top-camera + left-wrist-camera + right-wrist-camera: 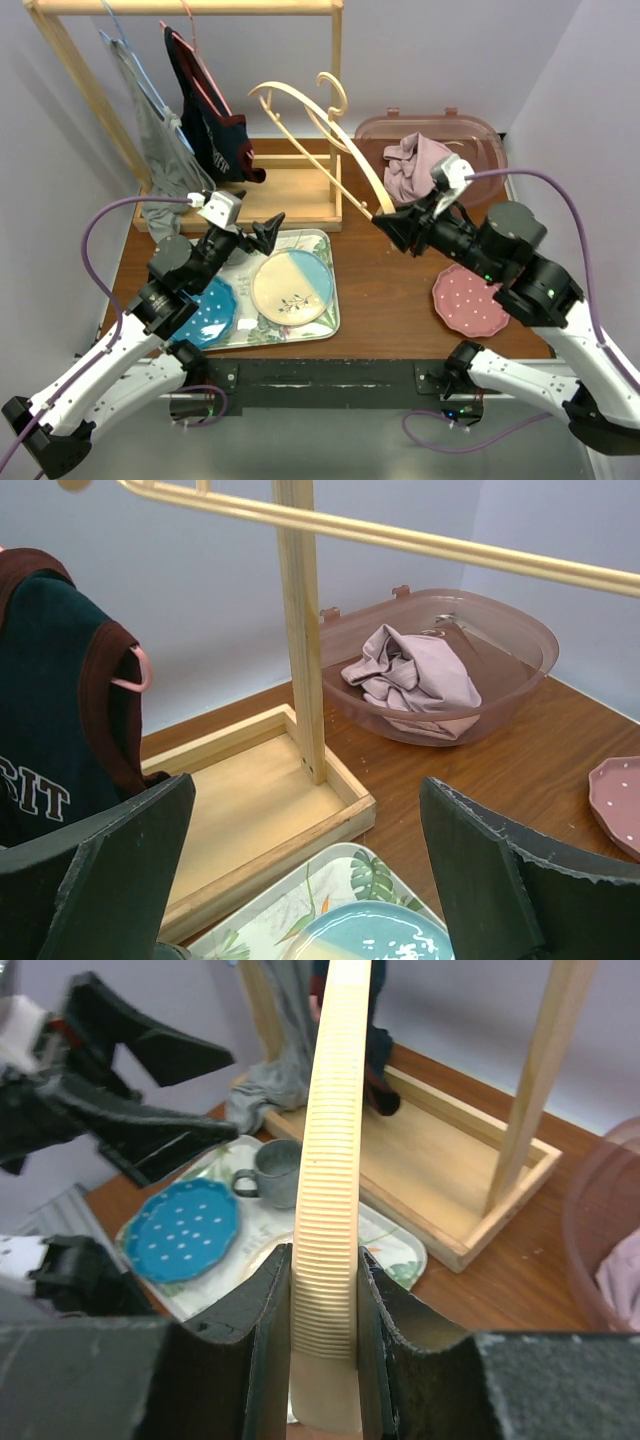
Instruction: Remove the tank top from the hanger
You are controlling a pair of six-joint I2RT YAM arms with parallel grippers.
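While the right pincer is clamped tight on one end of a bare cream hanger with a ribbed arm, the left pincer hangs wide open above the tray, holding nothing.

Three garments show. Two hang on the wooden rack: a grey top and a navy top with maroon trim. The third is the tank top, which lies off the hanger in the one clear pink tub at the far right of the worktop.

There are three plates. A blue dotted plate and a cream and blue plate sit on the tray, and a pink dotted plate sits on the bare wood at the right. One grey mug also stands on the tray.

The only readable writing is the white letters "SIT" on the navy top; the rest is cut off.

The tank top is pale mauve and crumpled into a folded heap, so its cut does not show.
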